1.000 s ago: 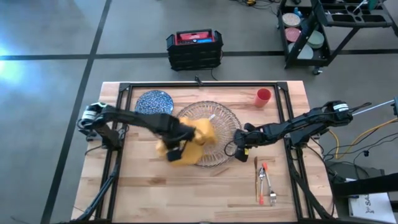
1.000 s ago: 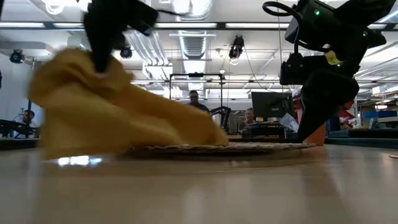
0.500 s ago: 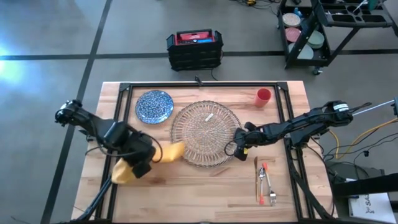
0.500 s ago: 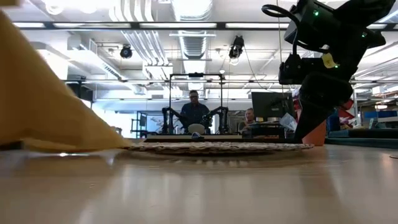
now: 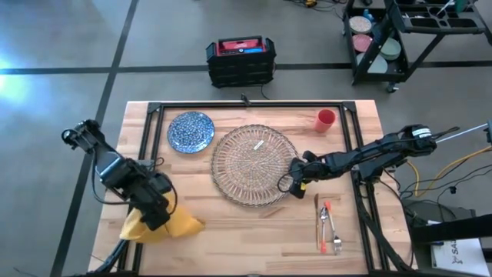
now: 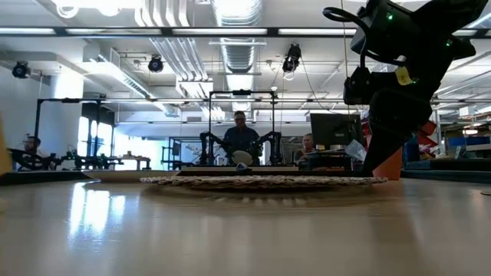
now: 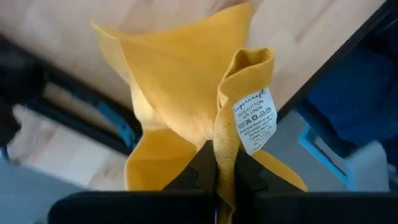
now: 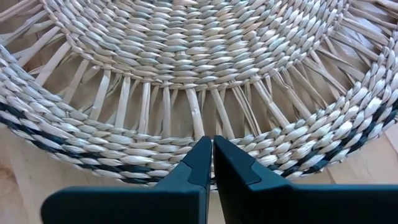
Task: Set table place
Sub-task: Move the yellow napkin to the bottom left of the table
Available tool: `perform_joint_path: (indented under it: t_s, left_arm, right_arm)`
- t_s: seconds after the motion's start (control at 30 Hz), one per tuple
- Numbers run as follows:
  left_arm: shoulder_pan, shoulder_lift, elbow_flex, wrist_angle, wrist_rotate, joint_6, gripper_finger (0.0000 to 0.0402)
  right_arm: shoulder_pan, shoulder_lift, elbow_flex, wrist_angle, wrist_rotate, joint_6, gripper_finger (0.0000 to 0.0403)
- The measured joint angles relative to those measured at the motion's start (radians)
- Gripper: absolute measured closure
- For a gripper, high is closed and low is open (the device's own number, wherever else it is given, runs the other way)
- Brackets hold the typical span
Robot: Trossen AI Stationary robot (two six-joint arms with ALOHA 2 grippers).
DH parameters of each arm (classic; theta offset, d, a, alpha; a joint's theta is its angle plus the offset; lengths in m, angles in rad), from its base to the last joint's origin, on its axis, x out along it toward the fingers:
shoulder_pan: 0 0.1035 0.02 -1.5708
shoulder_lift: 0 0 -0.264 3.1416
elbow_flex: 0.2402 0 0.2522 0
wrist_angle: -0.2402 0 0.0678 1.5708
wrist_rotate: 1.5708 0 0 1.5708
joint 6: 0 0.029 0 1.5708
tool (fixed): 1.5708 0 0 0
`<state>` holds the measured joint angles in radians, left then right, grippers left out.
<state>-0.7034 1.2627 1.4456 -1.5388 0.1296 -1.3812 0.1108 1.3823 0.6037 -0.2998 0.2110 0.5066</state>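
At the table's left front corner, the left gripper (image 5: 157,213) has its fingers closed on a pinched fold of the yellow napkin (image 5: 181,225), which is bunched over the wood. The wrist view confirms the fold, care label showing, clamped between the dark fingers. The cloth is soft and light; it will drape and bunch, so a corner or hem grip suits it best. Behind, the blue-patterned plate (image 5: 191,129) lies flat near the rear rail: rigid, breakable, best taken by its rim. At centre sits the charger (image 5: 254,164), which reads as woven straw rather than glass. The right gripper (image 5: 290,185) has its fingers shut on the charger's near-right rim, tips together over the weave. The red cup (image 5: 326,119) stands well apart at the right rear. The orange-handled cutlery (image 5: 329,228) lies at the right front. Open wood remains along the front between napkin and cutlery; the frame rails hem in both sides.
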Motion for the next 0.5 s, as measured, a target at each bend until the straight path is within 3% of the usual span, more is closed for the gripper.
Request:
perform_joint_path:
  t_s: [0.2,0.43,0.5]
  left_arm:
    - [0.015,0.022,0.0,0.106,-0.275,0.273,0.0361]
    - [0.022,0.065,0.0,0.146,-0.283,0.36,0.0291]
    - [0.03,0.08,-0.001,0.151,-0.326,0.39,0.0268]
  right_arm:
    - [-0.004,0.0,0.0,0.001,0.021,0.034,0.04]
    - [-0.005,0.0,0.0,-0.009,0.026,0.005,0.0388]
    - [-0.011,0.0,0.0,-0.009,0.028,-0.01,0.0378]
